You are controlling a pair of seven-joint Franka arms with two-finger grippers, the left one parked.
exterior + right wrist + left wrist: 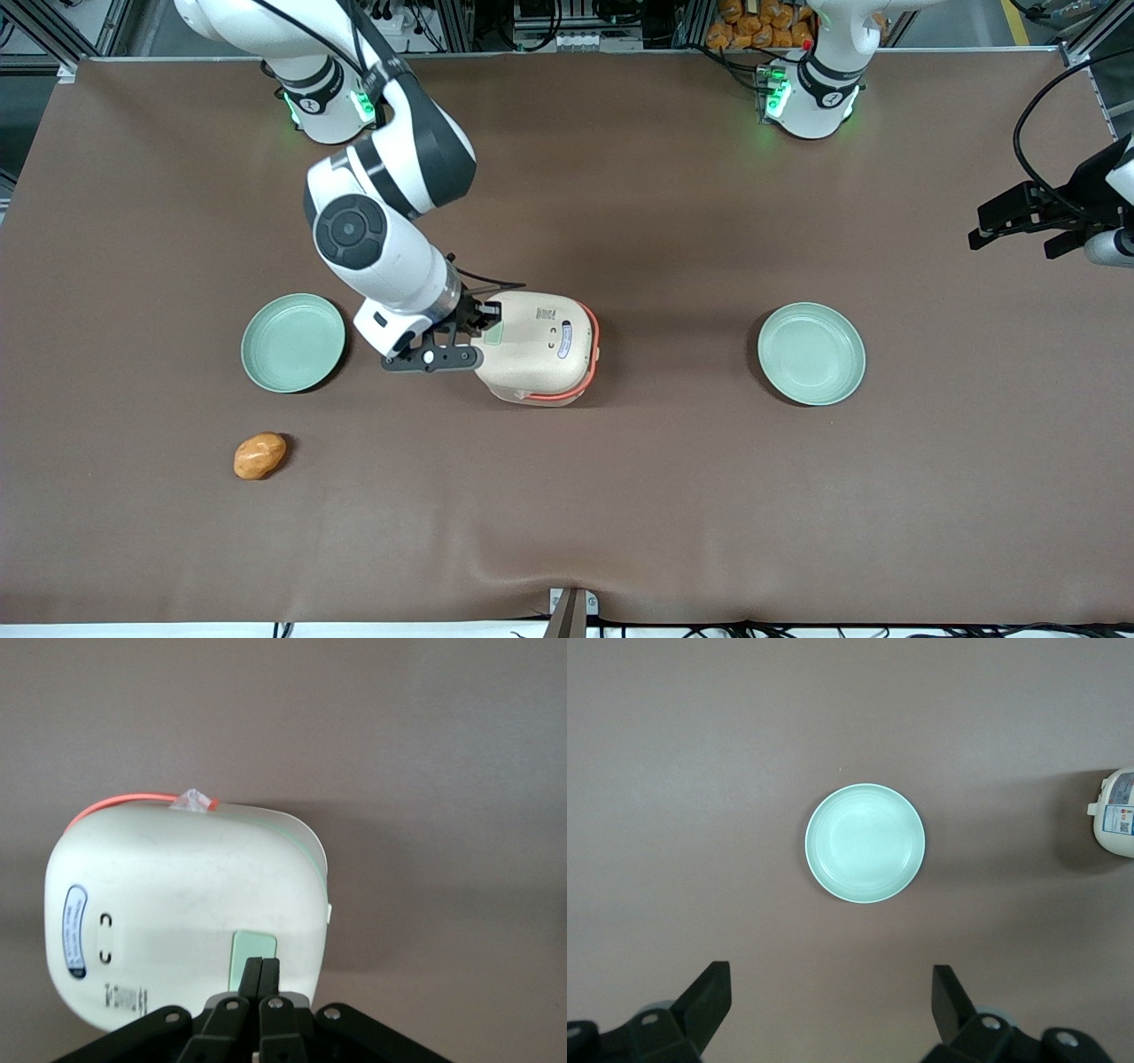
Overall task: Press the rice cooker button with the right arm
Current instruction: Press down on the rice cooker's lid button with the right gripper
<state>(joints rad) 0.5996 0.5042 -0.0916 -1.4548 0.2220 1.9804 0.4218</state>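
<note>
Pressing step in hand | black two-finger gripper [260, 979] clenched, fingertips together near small pale green rounded-rectangle button [254, 950] | button sits on lid of cream rounded-square rice cooker [540, 346], mid-table between two round pale green plates [293, 343] | next: probably firm downward push.

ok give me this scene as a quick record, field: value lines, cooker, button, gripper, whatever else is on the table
rice cooker: cream rice cooker with orange-red trim, lid down, mid-table between the two plates
button: pale green button on the lid's edge facing the working arm
gripper: right arm's gripper, fingers shut together, tips near the button
plates: one green plate beside the gripper, another plate toward the parked arm's end, both empty
other: orange bread-like item, nearer the front camera than the first plate
</note>
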